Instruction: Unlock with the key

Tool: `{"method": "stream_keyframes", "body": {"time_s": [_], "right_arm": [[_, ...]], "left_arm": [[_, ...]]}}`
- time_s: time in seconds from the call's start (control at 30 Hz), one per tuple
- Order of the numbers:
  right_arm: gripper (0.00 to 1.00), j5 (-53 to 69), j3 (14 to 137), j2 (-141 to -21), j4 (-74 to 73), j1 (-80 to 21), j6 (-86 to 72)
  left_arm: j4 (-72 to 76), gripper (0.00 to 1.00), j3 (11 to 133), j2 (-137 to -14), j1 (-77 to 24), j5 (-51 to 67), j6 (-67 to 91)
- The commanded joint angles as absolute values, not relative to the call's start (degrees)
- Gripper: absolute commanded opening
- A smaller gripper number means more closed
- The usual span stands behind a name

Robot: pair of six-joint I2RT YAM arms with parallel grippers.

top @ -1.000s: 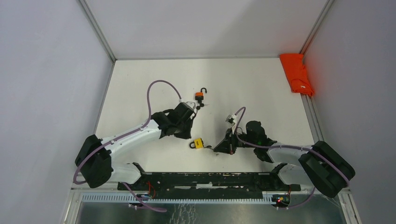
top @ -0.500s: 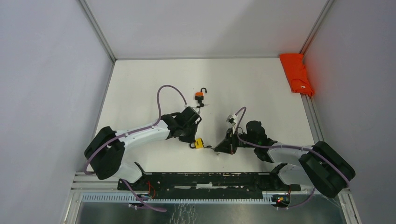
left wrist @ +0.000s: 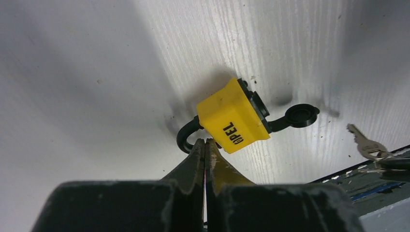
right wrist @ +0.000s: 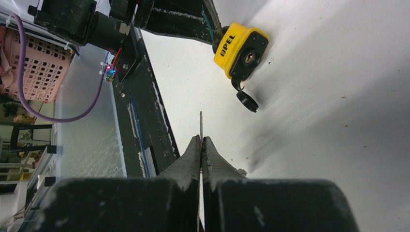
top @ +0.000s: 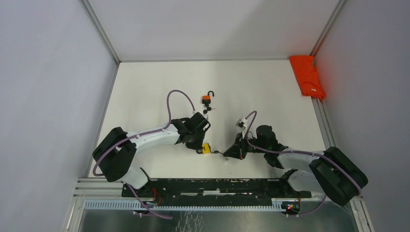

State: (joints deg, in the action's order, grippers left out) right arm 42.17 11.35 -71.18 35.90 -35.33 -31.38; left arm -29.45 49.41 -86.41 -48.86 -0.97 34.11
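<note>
A yellow padlock (top: 206, 148) with a black shackle lies on the white table between the arms. In the left wrist view the padlock (left wrist: 232, 116) lies just ahead of my left gripper (left wrist: 205, 141), which is shut and empty, tips against the shackle (left wrist: 186, 137). My right gripper (right wrist: 201, 137) is shut on a thin metal key (right wrist: 201, 123), seen edge-on and pointing toward the padlock's keyhole face (right wrist: 247, 57), a short gap away. The key (left wrist: 367, 145) also shows at the right of the left wrist view. The lock's black dust cap (right wrist: 246, 100) hangs open.
An orange padlock (top: 207, 98) with its shackle open and keys (top: 208, 109) beside it lies farther back. An orange cloth (top: 307, 76) sits at the back right edge. The black rail (top: 212, 186) runs along the table's near edge.
My left arm has come down from just above the yellow padlock, its shut tips now at the shackle. The right arm has barely moved.
</note>
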Motion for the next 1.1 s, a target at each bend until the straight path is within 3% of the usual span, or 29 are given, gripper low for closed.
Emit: {"method": "stream_keyframes", "body": {"time_s": [0.0, 0.67, 1.07], "right_arm": [[0.0, 42.1, 11.7, -71.0, 37.7, -34.7, -30.2], [0.0, 45.9, 15.4, -86.5, 51.7, -33.6, -37.7], [0.0, 46.7, 12.8, -98.1, 75.2, -31.1, -52.4]], "left_arm": [[-27.8, 0.02, 48.8, -87.3, -49.3, -1.0, 36.2], [-28.9, 0.02, 55.6, -96.1, -49.2, -8.1, 30.2], [-24.0, 0.02, 52.4, -95.6, -49.2, -16.0, 24.0]]}}
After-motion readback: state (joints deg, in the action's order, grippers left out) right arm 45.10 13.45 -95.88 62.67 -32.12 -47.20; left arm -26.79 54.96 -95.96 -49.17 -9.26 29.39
